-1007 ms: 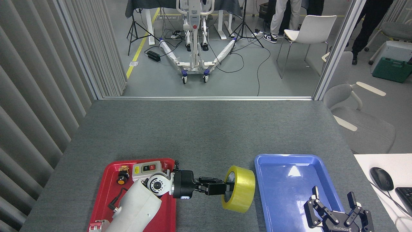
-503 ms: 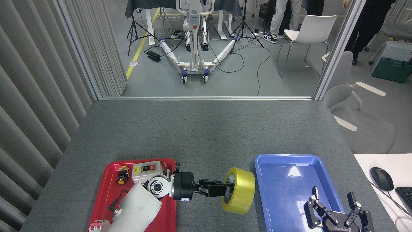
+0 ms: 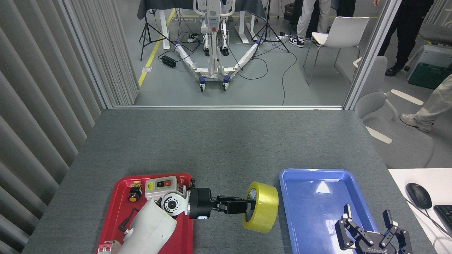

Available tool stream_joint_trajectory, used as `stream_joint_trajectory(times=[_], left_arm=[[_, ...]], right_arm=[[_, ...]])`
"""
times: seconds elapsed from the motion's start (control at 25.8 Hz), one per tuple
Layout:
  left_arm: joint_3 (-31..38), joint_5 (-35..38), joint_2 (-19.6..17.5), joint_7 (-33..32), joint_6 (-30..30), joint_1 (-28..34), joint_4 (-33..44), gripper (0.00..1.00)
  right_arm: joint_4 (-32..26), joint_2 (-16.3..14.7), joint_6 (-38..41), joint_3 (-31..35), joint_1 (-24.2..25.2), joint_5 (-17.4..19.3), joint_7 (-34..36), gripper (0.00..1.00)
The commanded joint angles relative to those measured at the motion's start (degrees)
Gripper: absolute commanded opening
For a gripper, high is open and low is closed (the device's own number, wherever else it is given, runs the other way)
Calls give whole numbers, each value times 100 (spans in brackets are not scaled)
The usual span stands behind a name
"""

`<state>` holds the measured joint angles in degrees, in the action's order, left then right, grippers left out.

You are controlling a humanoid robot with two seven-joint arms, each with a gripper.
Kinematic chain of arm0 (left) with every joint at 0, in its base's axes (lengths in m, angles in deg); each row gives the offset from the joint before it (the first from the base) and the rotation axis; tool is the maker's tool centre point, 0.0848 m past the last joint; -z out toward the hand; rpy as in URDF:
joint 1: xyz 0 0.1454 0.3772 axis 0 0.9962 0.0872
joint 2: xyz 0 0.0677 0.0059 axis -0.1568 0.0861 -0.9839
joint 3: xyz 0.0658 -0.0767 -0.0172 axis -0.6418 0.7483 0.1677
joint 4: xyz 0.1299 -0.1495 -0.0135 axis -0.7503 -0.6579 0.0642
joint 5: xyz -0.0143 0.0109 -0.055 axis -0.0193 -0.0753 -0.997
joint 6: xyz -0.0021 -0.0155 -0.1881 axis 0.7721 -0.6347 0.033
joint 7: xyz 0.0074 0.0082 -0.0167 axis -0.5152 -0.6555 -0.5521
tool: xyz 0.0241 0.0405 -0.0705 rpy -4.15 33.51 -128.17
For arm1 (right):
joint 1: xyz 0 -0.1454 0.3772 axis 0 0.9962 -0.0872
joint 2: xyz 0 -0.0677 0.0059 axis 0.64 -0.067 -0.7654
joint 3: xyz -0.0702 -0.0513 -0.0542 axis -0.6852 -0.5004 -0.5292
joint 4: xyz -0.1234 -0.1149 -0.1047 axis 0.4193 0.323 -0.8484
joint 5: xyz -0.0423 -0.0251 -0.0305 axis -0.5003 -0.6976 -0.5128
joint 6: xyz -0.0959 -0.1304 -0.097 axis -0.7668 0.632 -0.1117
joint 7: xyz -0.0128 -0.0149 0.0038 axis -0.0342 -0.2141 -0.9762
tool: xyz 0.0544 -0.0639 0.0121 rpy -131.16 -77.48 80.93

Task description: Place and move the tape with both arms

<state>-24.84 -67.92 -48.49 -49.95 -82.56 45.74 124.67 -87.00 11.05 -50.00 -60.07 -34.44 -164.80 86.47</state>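
The tape, a wide yellow roll with a pale core, stands on edge over the grey table between the two trays. My left gripper reaches in from the left and is shut on the roll's near rim, one finger inside the core. My right gripper hovers over the lower right part of the blue tray, fingers spread open and holding nothing.
A red tray at the lower left holds a switch box, a round button part and a cable. A white desk with a mouse stands to the right. Chairs and people's legs are beyond the table.
The left gripper and the tape have stayed in place. The right gripper has stayed at the same height. A person's leg has come into view at the far right.
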Motion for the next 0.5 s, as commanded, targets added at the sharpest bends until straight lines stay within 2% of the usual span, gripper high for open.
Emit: stream_joint_trajectory(times=[0.0, 0.46], left_arm=[[2, -6, 7, -5, 0, -1, -1, 0], [2, 3, 25, 3, 0, -18, -10, 0]], right_arm=[[0, 2, -1, 19, -3, -10, -2, 100], [18, 2, -1, 27, -3, -19, -2, 100]])
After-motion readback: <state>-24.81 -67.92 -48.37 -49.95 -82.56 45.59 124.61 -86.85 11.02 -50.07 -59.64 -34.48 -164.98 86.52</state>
